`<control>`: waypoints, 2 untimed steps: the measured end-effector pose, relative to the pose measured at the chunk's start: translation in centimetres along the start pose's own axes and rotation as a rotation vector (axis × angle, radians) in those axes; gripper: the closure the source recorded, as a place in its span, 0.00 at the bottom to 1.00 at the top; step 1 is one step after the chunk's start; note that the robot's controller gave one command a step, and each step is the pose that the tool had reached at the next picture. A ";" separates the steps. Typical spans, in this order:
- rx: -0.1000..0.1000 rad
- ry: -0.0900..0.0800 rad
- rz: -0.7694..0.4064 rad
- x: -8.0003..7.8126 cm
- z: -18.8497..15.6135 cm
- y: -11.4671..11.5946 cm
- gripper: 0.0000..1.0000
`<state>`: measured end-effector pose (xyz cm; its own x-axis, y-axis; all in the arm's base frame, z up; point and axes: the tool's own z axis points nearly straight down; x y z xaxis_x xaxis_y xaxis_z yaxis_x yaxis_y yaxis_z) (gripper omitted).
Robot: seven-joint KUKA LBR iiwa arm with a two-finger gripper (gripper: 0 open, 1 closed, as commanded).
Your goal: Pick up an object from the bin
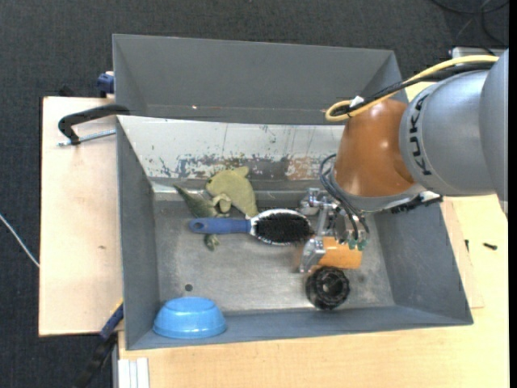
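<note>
The gripper (327,245) hangs low on the right side of the bin (134,249). It is just over a small orange block (346,258), next to a black round thing (327,288). I cannot tell if it is spread or pinching. The block looks light and hard, so its flat sides seem best to grab.

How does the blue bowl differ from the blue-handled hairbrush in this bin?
The blue bowl is round and all blue; the hairbrush is long, with a blue handle and black bristle head. The bowl seems upside down in the near-left corner of the bin; the hairbrush lies flat mid-bin, handle pointing left. The bowl is far from the pincer; the hairbrush's head lies just beside it. Both rest on the bin floor.
</note>
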<state>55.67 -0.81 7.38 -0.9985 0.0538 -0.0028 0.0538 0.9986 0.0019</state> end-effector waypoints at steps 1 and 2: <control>0.001 -0.002 -0.002 -0.1 -0.3 -0.1 1.00; 0.003 -0.011 -0.049 -1.4 -14.7 -2.4 1.00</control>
